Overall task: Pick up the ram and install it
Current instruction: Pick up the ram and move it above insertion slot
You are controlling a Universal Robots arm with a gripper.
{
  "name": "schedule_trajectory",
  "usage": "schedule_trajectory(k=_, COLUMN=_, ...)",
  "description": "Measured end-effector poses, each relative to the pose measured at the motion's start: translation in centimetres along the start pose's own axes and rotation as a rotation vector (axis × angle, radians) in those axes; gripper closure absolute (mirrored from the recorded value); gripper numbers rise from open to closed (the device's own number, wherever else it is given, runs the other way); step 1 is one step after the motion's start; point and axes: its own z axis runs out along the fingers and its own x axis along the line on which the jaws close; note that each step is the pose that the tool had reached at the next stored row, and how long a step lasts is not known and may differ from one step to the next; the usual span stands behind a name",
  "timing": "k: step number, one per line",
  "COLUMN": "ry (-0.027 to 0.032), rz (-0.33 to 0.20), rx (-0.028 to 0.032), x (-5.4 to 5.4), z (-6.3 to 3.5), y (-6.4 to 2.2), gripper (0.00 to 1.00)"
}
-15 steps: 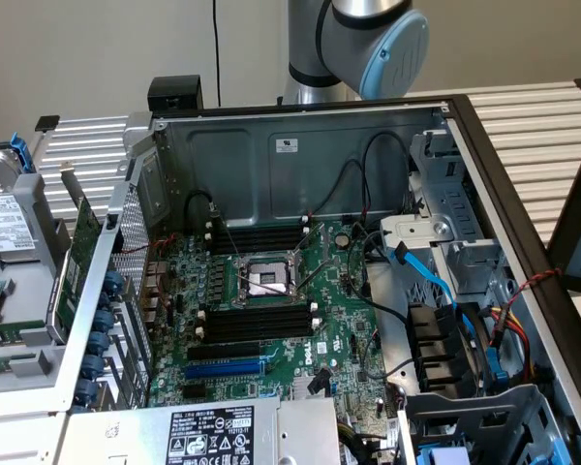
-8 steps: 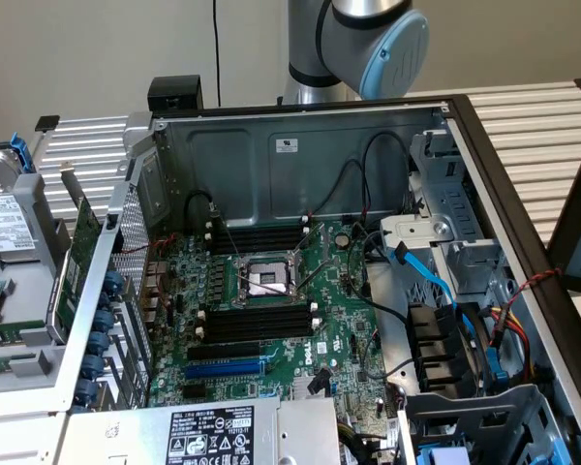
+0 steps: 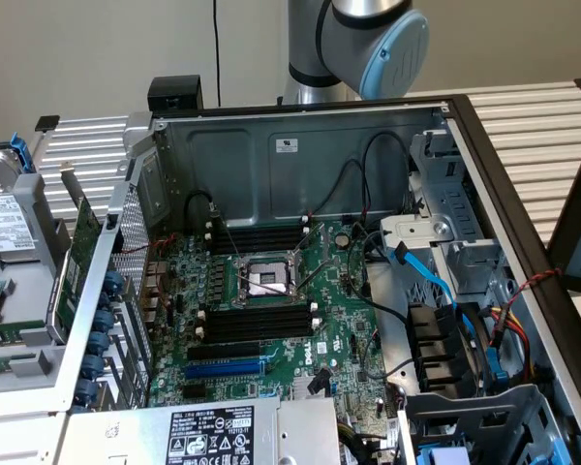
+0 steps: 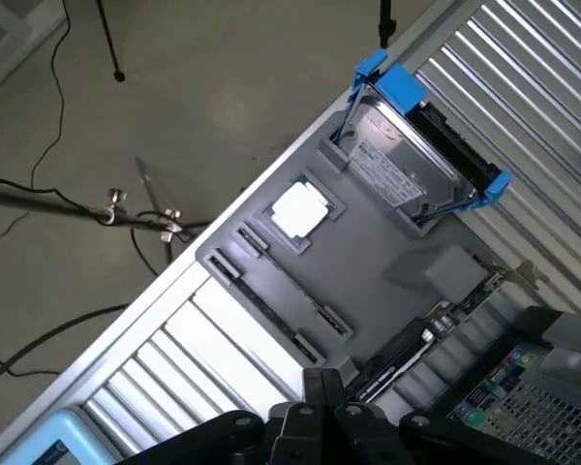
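- The claw is seen closed up, fingertips together, and nothing is gripped in it.
- Right past the claw in the wrist view, a dark thin stick lying in the gray tray is taken to be the ram. It's caught nearly edge-on, so the chips and label can't really be made out.
- Its long axis is what matters here. One end sits closest to the claw, and the stick runs away from there toward the tray's left corner. So the claw is reckoned to be hanging off the near end, not over the middle of the stick.
- That axis looks to be laid parallel to the other long groove in the same tray.
- Farther along the tray, a processor chip is parked in its pocket, and a hard drive in a blue caddy is set beyond that.
- Farthest off, in the exterior view, the open computer case is stood on the slatted tabletop. The black memory slots are seen empty on the motherboard, well apart from the tray, which is parked off the exterior view's left of the case.
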Motion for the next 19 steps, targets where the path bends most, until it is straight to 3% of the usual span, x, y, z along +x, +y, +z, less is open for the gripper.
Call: schedule_trajectory(k=19, ry=0.0261, rz=-0.345, rx=0.0006, x=0.0, z=0.03, y=0.0, gripper=0.9)
